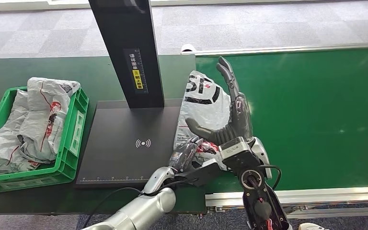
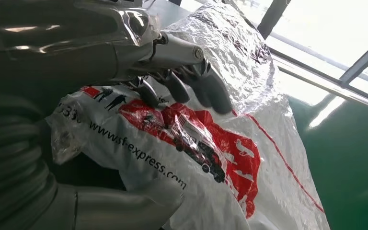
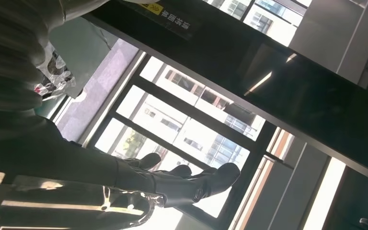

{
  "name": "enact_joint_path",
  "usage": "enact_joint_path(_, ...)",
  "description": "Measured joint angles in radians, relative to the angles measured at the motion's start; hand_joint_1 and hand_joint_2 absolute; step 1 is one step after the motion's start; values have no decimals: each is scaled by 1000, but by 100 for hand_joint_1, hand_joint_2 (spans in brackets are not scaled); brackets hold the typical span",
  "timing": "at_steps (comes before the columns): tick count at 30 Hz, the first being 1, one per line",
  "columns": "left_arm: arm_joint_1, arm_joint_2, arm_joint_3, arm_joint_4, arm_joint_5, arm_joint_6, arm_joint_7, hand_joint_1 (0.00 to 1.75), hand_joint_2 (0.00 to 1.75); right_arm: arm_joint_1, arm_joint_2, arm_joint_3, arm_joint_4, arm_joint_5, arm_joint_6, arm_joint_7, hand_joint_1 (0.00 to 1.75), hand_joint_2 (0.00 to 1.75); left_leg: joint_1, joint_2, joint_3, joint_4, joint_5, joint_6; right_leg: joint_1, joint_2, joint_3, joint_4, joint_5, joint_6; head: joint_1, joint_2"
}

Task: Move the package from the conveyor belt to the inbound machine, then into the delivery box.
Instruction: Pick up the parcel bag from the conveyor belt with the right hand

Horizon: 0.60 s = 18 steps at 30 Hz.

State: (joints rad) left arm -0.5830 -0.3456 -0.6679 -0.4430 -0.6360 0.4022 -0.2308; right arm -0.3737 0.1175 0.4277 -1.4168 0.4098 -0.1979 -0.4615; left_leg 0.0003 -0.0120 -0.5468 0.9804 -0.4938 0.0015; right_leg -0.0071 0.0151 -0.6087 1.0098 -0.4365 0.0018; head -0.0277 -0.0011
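Gripping the near end of the package [image 1: 202, 103], the left hand [image 1: 186, 154] has its dark fingers [image 2: 206, 86] curled over the top of the white plastic bag and its thumb under it, as the left wrist view shows. The package lies at the edge of the green conveyor belt [image 1: 316, 110], just beside the black plate of the inbound machine [image 1: 124, 139], which is on the far side of the left hand from the belt. The right hand [image 1: 230, 120] stands upright against the belt side of the package, fingers spread and straight, thumb pointing over the bag; it holds nothing. Well apart from both hands, past the machine plate, the green delivery box [image 1: 72, 139] holds other white bags [image 1: 33, 124].
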Motion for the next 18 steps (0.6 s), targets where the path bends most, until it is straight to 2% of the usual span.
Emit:
enact_joint_path(10,-15,15,4,25,-31,59,26,175,175,-1,0,-13,0,0,-4,1,0,175,0,0,0,0,0,0,0,0,0,0,0,0,0,0)
enact_joint_path(18,-14,37,53,30,-35,90,11,175,175,-1,-4,-13,0,-3,-4,2,0,175,0,0,0,0,0,0,0,0,0,0,0,0,0,0)
